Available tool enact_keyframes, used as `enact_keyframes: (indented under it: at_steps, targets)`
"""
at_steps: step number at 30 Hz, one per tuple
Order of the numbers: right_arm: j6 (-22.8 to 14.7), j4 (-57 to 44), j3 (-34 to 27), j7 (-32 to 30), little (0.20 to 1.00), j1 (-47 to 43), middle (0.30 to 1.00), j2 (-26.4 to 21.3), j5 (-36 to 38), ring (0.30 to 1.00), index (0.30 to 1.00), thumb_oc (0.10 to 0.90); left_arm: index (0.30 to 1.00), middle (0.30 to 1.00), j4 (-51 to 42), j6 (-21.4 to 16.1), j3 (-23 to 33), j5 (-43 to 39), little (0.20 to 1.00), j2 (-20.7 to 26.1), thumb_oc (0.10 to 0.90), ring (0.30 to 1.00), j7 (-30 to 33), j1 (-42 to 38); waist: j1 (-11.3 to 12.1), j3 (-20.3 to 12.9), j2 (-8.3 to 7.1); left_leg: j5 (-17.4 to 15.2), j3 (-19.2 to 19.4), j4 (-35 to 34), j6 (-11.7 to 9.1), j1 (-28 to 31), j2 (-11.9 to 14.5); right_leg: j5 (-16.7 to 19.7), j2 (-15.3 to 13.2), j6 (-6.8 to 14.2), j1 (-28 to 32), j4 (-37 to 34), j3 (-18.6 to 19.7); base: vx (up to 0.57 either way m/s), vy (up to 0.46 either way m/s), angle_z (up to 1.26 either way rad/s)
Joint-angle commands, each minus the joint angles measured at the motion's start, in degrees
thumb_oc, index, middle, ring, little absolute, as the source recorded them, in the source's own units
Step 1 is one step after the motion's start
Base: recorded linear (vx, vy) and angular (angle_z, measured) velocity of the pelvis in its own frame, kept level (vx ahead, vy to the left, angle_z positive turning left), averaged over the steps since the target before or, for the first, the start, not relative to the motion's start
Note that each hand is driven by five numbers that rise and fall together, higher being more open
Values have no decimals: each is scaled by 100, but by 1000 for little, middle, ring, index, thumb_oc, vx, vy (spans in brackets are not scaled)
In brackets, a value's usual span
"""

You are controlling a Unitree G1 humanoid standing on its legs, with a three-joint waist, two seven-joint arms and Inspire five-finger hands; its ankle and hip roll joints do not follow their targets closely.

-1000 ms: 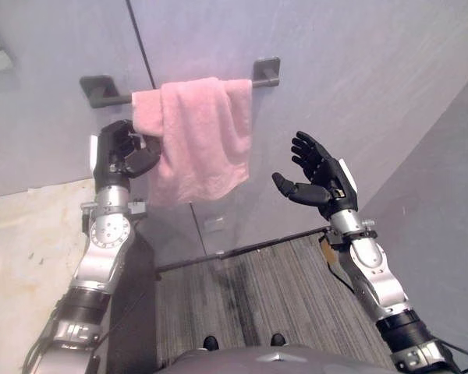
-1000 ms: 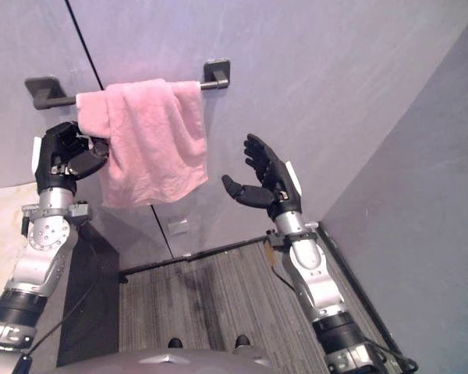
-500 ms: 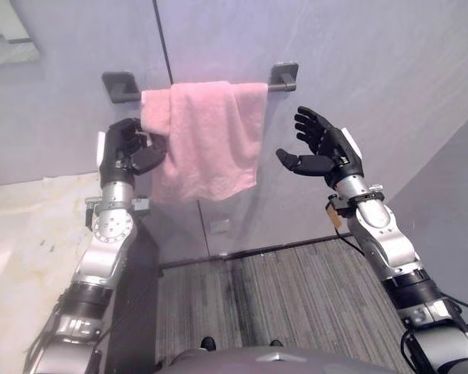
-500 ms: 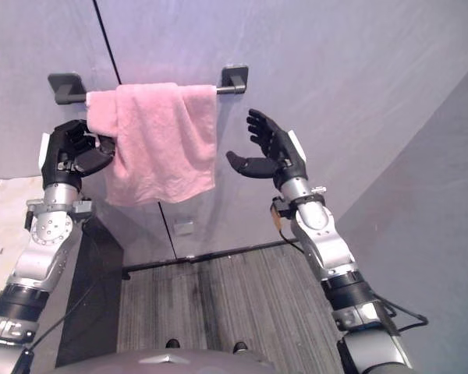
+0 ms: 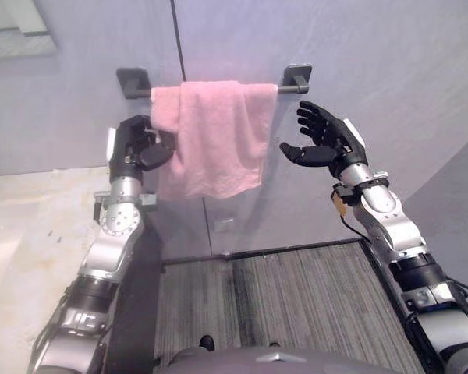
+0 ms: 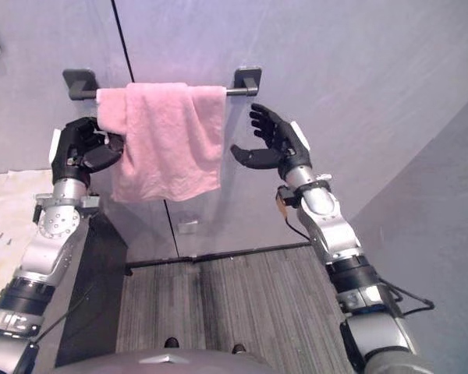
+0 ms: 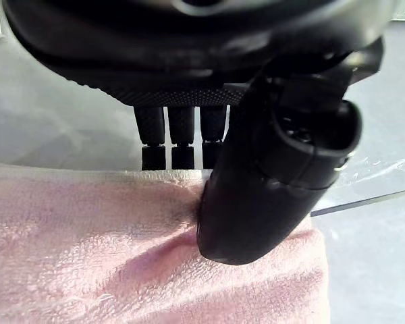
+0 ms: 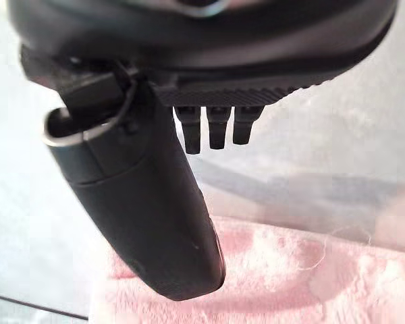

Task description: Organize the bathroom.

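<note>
**Left hand pinches the towel edge, right hand waits open beside it**

Start at your left. The left hand (image 5: 134,148) is raised to the wall (image 5: 390,62), just below the left end of the rail (image 5: 290,87). Its fingers are curled and its thumb is pressed in, pinching the left edge of the towel (image 5: 218,136). In the left wrist view you can see the thumb (image 7: 270,182) bearing down on the pink cloth, with the fingertips (image 7: 182,158) behind the fold, so the cloth is caught between them.

Move to the middle. The towel is pink and hangs draped over the dark rail, which is fixed to the grey wall by two dark brackets. The cloth is bunched in uneven folds, with a thicker layer down the centre and a narrower strip at the left where your hand has it. Its lower hem hangs free against the wall, well above the floor (image 5: 296,304). A short stretch of bare rail shows at each end.

Now your right. The right hand (image 5: 327,140) is up near the towel's right edge, level with its upper half, and apart from the cloth. Its fingers are spread and straight, with the thumb held out, and it grips nothing. In the right wrist view the thumb (image 8: 142,223) stands in front of the pink cloth, but you cannot tell there whether it touches.

Below, striped grey carpet covers the floor.
</note>
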Motion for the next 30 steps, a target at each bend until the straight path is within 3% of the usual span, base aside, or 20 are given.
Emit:
enact_keyframes:
  at_steps: [1,13,14,16,17,18,21,30]
  targets:
    - [-330,48,2,55,900,-1163,900,-355,288,900,900,800,300,300,-48,-246,-221,-20,300,138,400,300,66,-681,256,-326,-278,-412,10,-4,70,244,-174,-20,101,-40,-50,-8,-187,49,6,2]
    - [-227,382,75,-59,900,-1572,900,-469,420,900,900,800,300,300,-241,-153,-285,-20,300,135,400,300,-33,-580,405,-269,-323,-446,-96,-4,91,318,-204,-69,99,-54,60,-8,-259,26,-1,6]
    - [-261,433,89,-87,869,-1610,869,-474,435,869,869,780,300,300,-234,-157,-297,-7,300,139,400,300,-34,-582,410,-263,-323,-452,-97,-4,94,325,-204,-70,100,-53,64,-8,-264,3,-1,8]
    - [-269,459,87,-88,900,-1627,900,-471,423,900,900,800,300,300,-244,-141,-298,1,300,141,400,300,-32,-585,412,-263,-323,-454,-103,-4,96,327,-209,-71,102,-53,67,-8,-263,0,0,0]
    - [-283,478,93,-86,641,-1640,641,-478,417,641,641,627,300,300,-243,-144,-291,7,300,158,400,300,-45,-575,415,-265,-325,-458,-102,-4,97,332,-208,-73,103,-53,73,-8,-265,0,0,0]
    - [-326,519,103,-121,493,-1652,493,-500,393,493,493,529,300,300,-221,-148,-292,-6,300,189,400,300,-46,-583,416,-266,-324,-462,-100,-4,96,336,-210,-73,104,-49,77,-8,-270,0,0,0]
    - [-346,588,101,-115,300,-1688,300,-563,409,300,300,400,300,300,-205,-174,-258,-49,300,227,400,300,-97,-555,421,-279,-317,-464,-93,-4,91,339,-210,-75,103,-48,80,-8,-280,0,0,0]
    - [-548,378,-55,-262,300,-1387,300,-596,179,300,300,400,300,300,-240,-219,-170,-22,300,271,400,300,0,-448,355,-233,-297,-468,-33,-4,110,362,-213,-59,102,-42,74,-8,-237,0,0,0]
